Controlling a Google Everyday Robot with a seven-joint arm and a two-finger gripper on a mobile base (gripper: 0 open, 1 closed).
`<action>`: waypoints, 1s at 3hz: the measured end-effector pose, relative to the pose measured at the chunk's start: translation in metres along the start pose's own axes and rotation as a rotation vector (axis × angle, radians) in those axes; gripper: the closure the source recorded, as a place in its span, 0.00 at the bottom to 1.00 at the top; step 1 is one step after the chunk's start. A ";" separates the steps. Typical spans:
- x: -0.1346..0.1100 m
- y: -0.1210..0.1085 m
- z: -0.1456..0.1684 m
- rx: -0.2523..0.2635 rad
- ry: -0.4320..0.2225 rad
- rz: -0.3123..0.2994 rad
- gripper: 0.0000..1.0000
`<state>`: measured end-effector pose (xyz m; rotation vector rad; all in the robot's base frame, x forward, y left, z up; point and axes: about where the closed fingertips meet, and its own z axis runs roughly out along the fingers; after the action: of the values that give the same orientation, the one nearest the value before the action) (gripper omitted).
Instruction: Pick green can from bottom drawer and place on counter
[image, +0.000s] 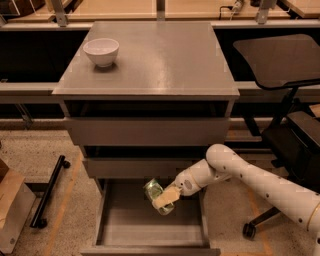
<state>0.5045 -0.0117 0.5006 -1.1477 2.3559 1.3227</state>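
Green can (154, 191) in fingers (166, 197), between bottom drawer (145, 228) walls

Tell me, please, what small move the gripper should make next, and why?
Probably draw the gripper, closed on the green can, outward and up: the can hangs over the bottom drawer, below the upper drawer fronts, and the counter lies above.

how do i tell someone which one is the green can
Find the grey cabinet in the middle and look down to its open bottom drawer. Over that drawer the white arm's claw grips a small shiny green can, tilted. It is the only green thing; the white bowl sits up on the counter.
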 end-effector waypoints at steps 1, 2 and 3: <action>-0.005 0.006 -0.005 0.039 0.030 -0.009 1.00; -0.026 0.032 -0.016 0.102 0.093 -0.053 1.00; -0.057 0.075 -0.042 0.190 0.145 -0.136 1.00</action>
<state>0.4972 0.0078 0.6021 -1.3575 2.3909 0.9785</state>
